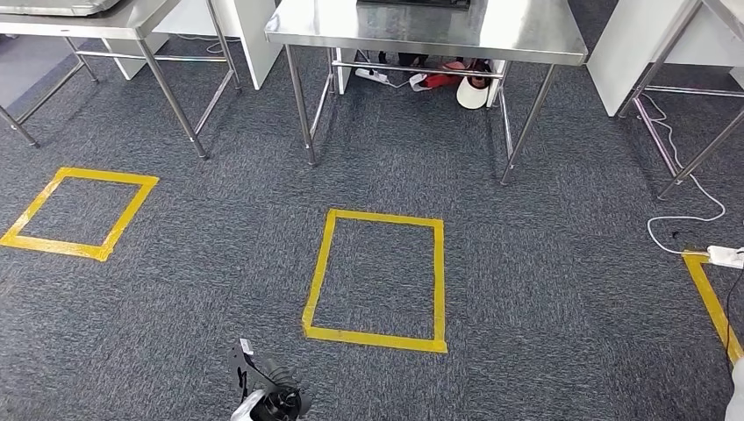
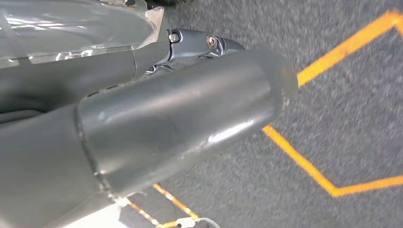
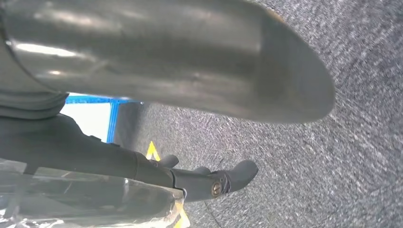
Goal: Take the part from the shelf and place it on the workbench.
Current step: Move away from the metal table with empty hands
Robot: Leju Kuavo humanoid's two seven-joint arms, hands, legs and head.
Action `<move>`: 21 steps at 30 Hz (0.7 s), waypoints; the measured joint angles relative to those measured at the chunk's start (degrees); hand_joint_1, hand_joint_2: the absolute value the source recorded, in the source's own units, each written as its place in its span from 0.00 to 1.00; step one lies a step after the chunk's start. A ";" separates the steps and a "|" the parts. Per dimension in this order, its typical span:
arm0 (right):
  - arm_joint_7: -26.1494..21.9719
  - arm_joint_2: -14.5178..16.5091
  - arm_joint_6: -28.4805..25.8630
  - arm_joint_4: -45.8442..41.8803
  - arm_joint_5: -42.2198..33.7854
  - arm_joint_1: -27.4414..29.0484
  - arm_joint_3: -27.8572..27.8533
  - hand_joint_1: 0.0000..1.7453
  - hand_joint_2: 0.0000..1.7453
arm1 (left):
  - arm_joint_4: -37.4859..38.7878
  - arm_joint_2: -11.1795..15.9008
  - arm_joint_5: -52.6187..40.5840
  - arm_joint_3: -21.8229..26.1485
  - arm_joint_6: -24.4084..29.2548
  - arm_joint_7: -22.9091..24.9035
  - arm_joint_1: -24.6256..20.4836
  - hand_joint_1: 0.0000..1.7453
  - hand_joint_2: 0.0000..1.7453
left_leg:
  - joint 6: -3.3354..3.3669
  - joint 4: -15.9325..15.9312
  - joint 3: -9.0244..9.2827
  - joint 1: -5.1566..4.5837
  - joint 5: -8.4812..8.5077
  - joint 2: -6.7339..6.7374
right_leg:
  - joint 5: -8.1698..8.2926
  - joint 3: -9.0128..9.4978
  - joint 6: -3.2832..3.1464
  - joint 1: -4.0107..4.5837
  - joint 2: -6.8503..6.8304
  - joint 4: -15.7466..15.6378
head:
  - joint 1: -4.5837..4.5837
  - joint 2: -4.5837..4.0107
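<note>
Left robot hand (image 1: 268, 396): low in head view, hanging over carpet; thumb and dark fingers (image 2: 199, 45) extended in wrist view, nothing held, spread hard to judge.
Right robot hand (image 3: 209, 183): fingers slightly apart, thumb large overhead, holding nothing.
Part, shelf: location cannot tell; direction from either hand and nearer arm cannot be judged.
Steel bench (image 1: 421, 31): ahead, beyond yellow tape square (image 1: 375, 279).
2 further tape squares either side.
Under bench: white helmet (image 1: 474, 92), cables.
White power strip (image 1: 725, 256) right, trip risk.
</note>
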 joint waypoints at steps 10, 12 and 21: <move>0.52 0.50 0.09 -0.02 -0.02 0.07 0.18 0.00 0.00 | 0.22 -0.01 -0.19 -1.35 3.98 -3.38 -0.74 0.00 0.00 | 3.57 -15.72 11.33 -0.40 5.66 1.69 | -0.89 -2.15 1.93 1.28 -2.73 2.96 | 0.36 0.00; 0.52 0.51 0.14 -0.02 0.06 0.11 0.21 0.00 0.00 | 0.27 -0.04 -0.61 -1.61 5.85 -5.47 -0.96 0.00 0.00 | 4.18 -16.02 10.92 -0.26 6.26 0.61 | -4.34 -5.51 1.68 0.93 -0.19 9.97 | 0.52 0.00; 0.52 0.56 0.28 -0.02 0.15 0.27 0.23 0.00 0.00 | 0.70 -0.08 -1.01 -2.58 8.16 -8.92 -1.43 0.00 0.00 | 2.53 -15.34 9.55 -0.50 7.53 -4.80 | 0.32 -1.75 3.41 -0.17 3.59 1.27 | 0.70 0.00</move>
